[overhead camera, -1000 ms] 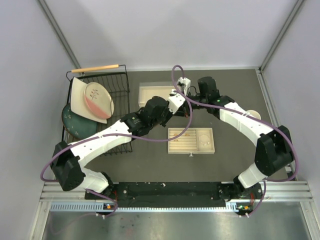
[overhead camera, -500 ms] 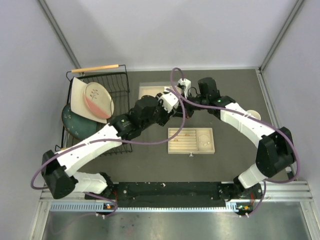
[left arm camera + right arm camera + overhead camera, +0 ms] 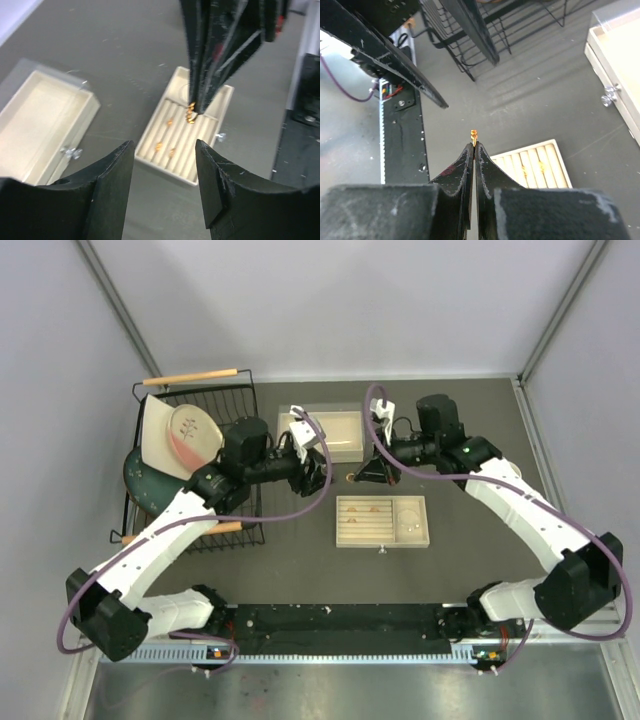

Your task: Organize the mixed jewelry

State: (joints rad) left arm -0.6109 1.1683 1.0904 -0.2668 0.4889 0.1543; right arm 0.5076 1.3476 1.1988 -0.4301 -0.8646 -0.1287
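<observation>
Backed off, spread, my left gripper [image 3: 164,155] sees what overhead blurs: right gripper [image 3: 474,145] pinching a ring [image 3: 191,113], tray [image 3: 165,169] of rings [image 3: 159,146] beyond it

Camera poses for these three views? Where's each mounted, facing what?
Top external: above and behind the bases, looking down at the table; both arms show.
Left wrist: on the left arm, looking past its open left fingers at the slotted tray.
Right wrist: looking along its shut right fingers, pinching a gold ring.
Shared: both wrist views show tray and ring.
</observation>
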